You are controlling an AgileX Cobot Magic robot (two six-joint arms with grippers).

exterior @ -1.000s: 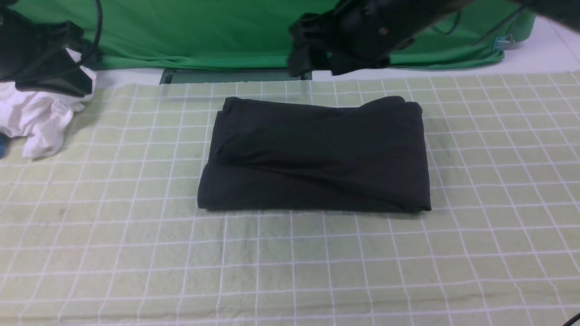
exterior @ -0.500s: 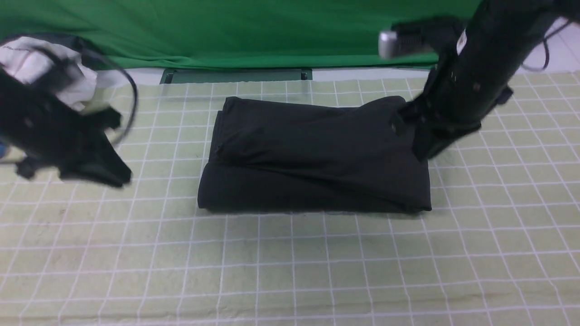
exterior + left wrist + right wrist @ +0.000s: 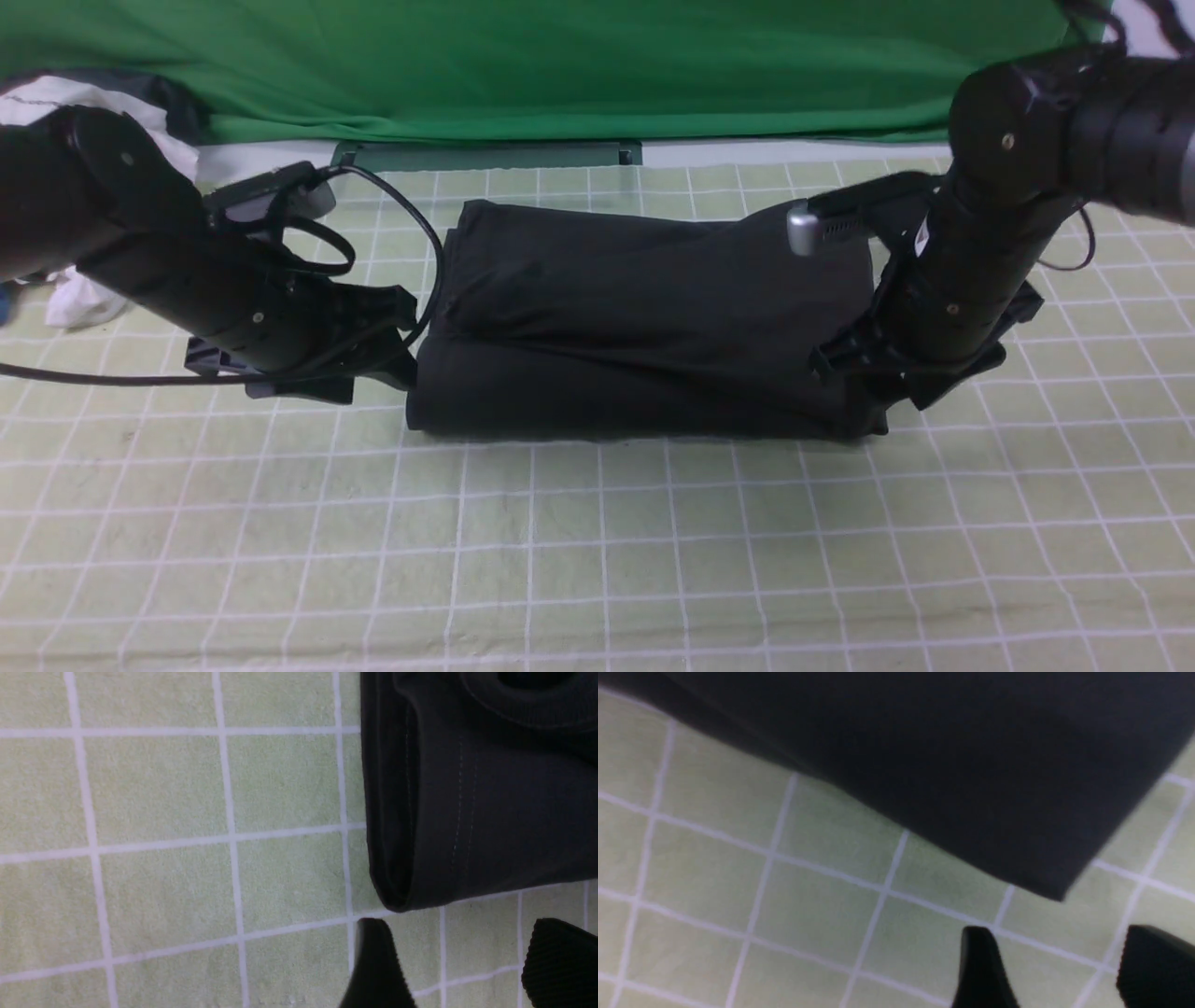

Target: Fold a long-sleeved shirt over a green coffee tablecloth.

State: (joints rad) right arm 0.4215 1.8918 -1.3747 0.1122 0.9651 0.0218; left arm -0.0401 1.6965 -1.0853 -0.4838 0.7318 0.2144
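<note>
Near the middle of the surface, a little toward its far edge, the long-sleeved shirt point(image 3: 644, 322) lies folded into a thick black rectangle on the green coffee tablecloth point(image 3: 597, 541). This pale cloth with white grid lines covers the surface from the near edge to the far edge. At the left end of the shirt, the left hand point(image 3: 387, 345) is low over the cloth, just beside the near left corner of the folded bundle. In the left wrist view its two fingers point(image 3: 376, 966) are spread apart, with only tablecloth between them, and the shirt point(image 3: 476, 788) is close but not gripped. At the right end, the right hand point(image 3: 864, 392) is beside the near right corner of the shirt. In the right wrist view its fingers point(image 3: 980, 970) are also spread, holding nothing, and the corner of the shirt point(image 3: 952, 765) is just beyond them. Behind the left arm, at the far left corner, a white garment point(image 3: 79, 299) is partly visible
</note>
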